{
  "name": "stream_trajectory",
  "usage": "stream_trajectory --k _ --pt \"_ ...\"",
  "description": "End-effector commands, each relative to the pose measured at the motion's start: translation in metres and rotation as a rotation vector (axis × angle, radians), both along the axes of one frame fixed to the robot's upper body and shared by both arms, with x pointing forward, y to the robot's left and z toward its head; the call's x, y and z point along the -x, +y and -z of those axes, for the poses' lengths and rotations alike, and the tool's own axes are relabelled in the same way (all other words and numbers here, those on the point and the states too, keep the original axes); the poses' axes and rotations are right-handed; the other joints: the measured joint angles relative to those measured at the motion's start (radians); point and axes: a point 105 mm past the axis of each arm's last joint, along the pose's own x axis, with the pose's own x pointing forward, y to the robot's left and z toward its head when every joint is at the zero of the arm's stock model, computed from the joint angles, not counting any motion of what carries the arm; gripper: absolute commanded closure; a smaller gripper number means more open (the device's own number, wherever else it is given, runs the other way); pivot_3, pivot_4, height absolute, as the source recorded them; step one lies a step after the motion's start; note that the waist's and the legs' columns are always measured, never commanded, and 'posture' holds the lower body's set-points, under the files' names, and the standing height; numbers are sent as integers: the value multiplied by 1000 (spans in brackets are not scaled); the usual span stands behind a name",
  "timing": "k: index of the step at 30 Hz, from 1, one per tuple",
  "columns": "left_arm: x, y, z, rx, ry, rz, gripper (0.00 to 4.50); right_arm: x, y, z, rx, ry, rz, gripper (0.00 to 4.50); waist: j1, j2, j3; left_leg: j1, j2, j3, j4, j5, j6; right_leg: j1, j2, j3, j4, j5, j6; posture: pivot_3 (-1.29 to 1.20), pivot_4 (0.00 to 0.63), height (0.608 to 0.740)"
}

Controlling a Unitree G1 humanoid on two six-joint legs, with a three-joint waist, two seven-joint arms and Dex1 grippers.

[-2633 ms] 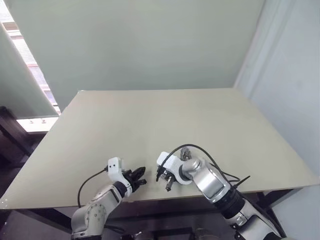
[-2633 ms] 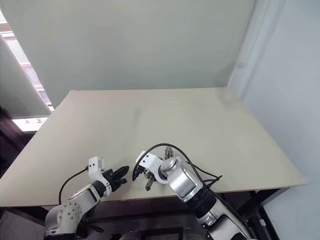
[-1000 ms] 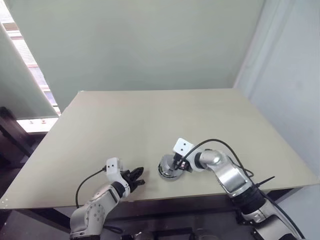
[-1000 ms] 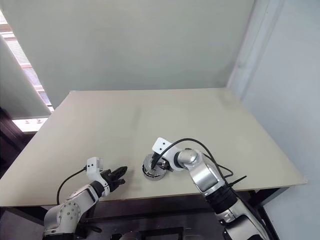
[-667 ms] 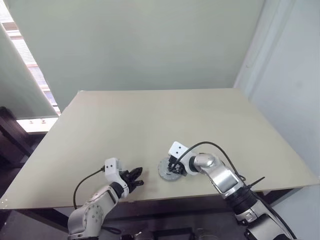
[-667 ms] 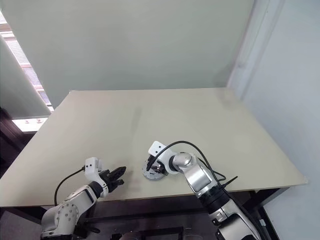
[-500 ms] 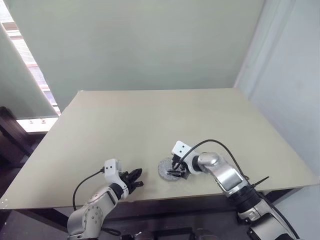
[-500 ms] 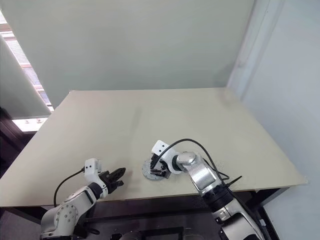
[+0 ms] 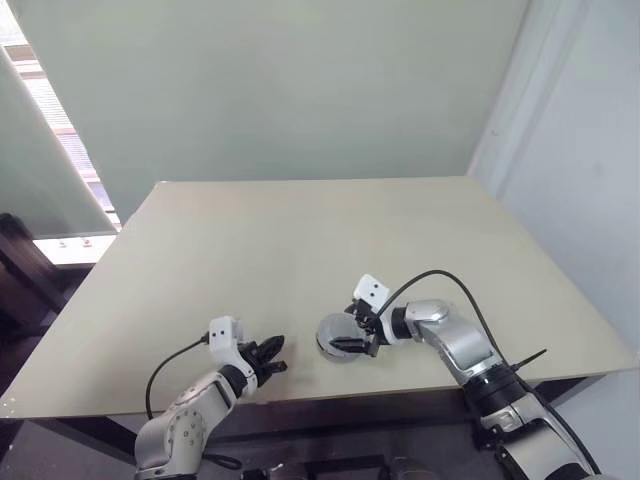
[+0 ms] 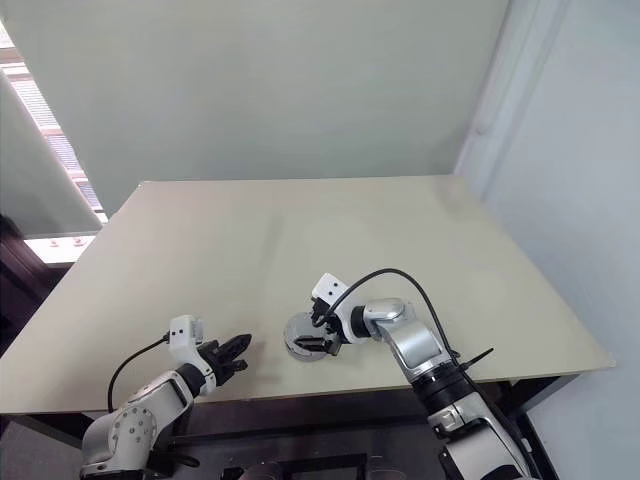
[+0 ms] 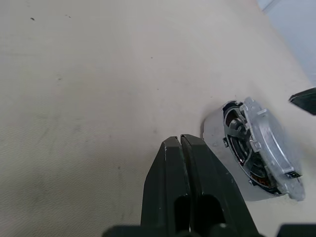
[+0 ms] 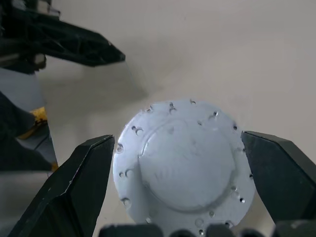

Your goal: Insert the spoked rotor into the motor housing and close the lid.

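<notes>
Round silver-grey lid (image 12: 182,165) sitting on the stacked motor housing (image 11: 247,174) near the front edge of the beige table (image 9: 300,240), right gripper (image 12: 182,173) standing spread wide around the lid without touching, left gripper (image 11: 180,163) resting pressed together, empty, just beside the assembly.

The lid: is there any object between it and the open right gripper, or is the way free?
Nothing visible stands between them. The lid lies on top of the motor housing on the table, and the right gripper hangs just over it, one open finger on each side. The shut left gripper stays off to one side.
</notes>
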Motion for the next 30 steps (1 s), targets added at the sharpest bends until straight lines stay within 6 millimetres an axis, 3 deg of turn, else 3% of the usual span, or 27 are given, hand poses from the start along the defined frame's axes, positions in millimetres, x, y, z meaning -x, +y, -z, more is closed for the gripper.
stream_trajectory --k 1,16,20,30 --pt "-4 0 -17 -13 -63 13 4500 -8 3 -9 -20 -69 -21 19 0 0 0 0 0 0 0 0 0 0 0 0 0 0 0 0 0 740" --pt "-4 6 -25 -42 -70 18 4500 -11 10 4 -11 -77 -38 19 0 0 0 0 0 0 0 0 0 0 0 0 0 0 0 0 0 740" --pt "-4 4 -24 -41 -67 25 4500 -10 10 4 -8 -73 -42 1226 0 0 0 0 0 0 0 0 0 0 0 0 0 0 0 0 0 740" --pt "-4 -2 -22 -29 -64 36 4500 -9 13 5 20 -33 -18 1235 0 0 0 0 0 0 0 0 0 0 0 0 0 0 0 0 0 740"
